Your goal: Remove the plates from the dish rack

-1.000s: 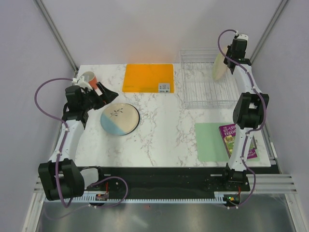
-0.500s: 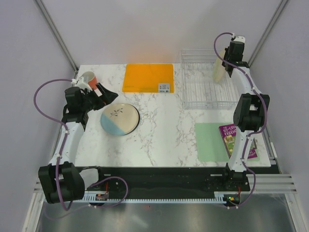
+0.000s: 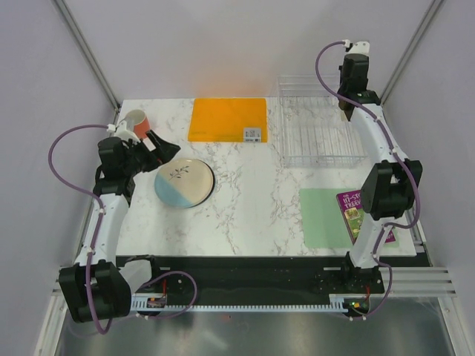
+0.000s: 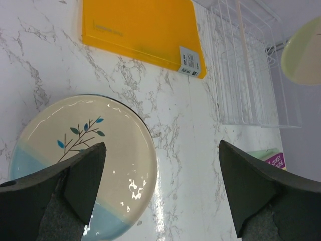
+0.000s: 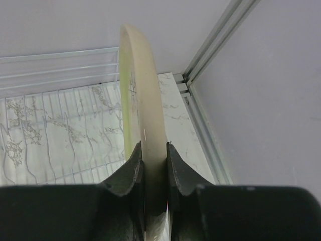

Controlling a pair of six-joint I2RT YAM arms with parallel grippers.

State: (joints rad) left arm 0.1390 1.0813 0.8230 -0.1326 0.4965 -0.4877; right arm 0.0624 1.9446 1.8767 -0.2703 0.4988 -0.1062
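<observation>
The wire dish rack point(image 3: 318, 132) stands at the back right and holds no plate that I can see. My right gripper point(image 3: 346, 111) is above its far right side. In the right wrist view it point(image 5: 153, 150) is shut on the rim of a cream plate point(image 5: 143, 90), held upright and edge-on above the rack point(image 5: 60, 115). The plate also shows in the left wrist view point(image 4: 303, 52). A blue-and-cream plate with a sprig point(image 3: 184, 182) lies flat on the table. My left gripper point(image 3: 163, 146) is open and empty just beyond it point(image 4: 160, 145). The red-marked and dark-red-rimmed plates are out of view.
An orange-red mug point(image 3: 135, 120) stands at the back left by my left wrist. A flat orange board point(image 3: 227, 119) lies left of the rack. A green mat point(image 3: 323, 216) and a purple book point(image 3: 365, 216) lie at the front right.
My right gripper has lifted the cream plate up and back out of the rack; the arm now hides the plate from above. The left arm has barely shifted.
</observation>
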